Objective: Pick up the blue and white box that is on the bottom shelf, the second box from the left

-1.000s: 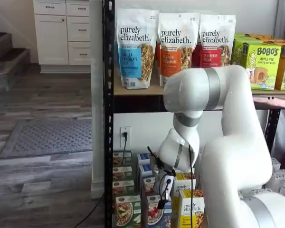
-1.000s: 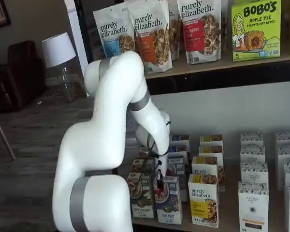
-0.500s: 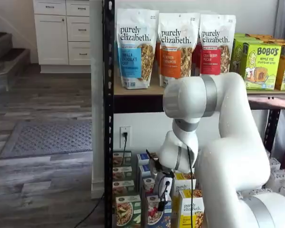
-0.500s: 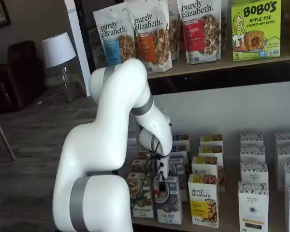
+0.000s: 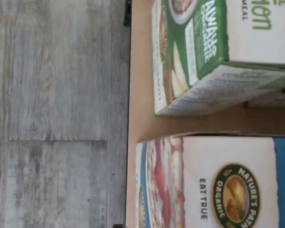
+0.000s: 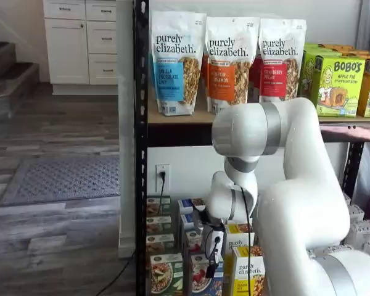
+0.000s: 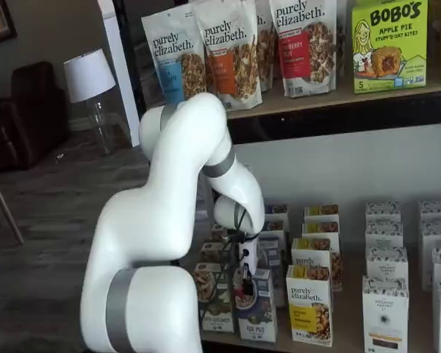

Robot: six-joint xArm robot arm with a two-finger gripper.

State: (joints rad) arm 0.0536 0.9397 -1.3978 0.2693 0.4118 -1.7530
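While the tool is hanging just above the blue and white box at the front of the bottom shelf, its fingers standing spread, it should be descending squarely so the fingers are straddling this carton, not the green-and-white carton beside it. The wrist view is showing "NATURE'S PATH ORGANIC" and "EAT TRUE" on the box top.

Arm bent down; claw state unclear.

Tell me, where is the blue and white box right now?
In both shelf views the blue and white box stands in the front row of the bottom shelf, between a green carton and a yellow carton, under the tool.
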